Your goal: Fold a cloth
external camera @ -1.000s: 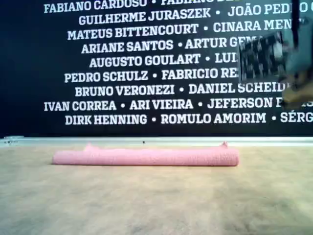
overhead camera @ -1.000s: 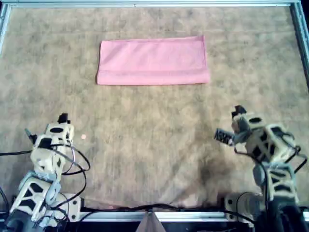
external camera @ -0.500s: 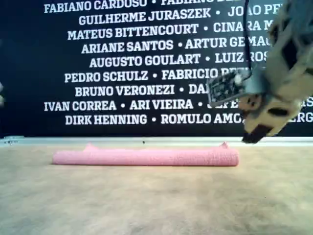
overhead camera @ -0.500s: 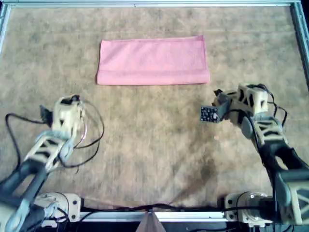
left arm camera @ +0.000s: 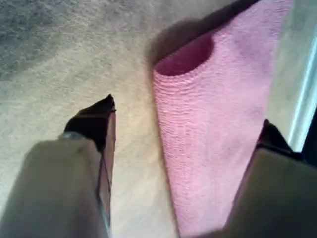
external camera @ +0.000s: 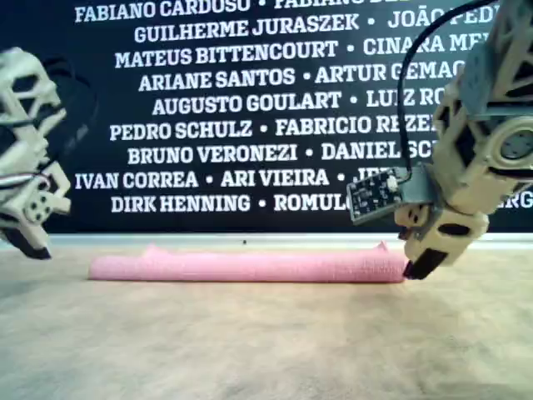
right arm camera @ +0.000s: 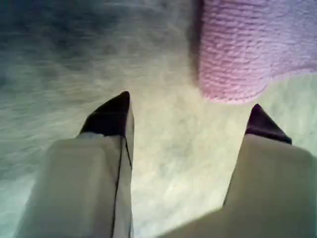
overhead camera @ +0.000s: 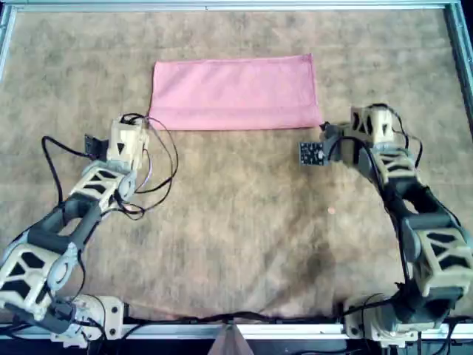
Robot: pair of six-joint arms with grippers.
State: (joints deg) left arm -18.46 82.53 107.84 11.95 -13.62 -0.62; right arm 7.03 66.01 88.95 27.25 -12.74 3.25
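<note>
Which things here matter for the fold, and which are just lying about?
In the job: the pink cloth; my first gripper, open; my second gripper, open.
Just there: the tan mat; the metal frame rail; the names banner.

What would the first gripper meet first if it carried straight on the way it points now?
Most likely the cloth: in the first wrist view its folded end lies straight ahead, between the open jaws of my first gripper. Depth is unclear, so the mat beneath might come first.
</note>
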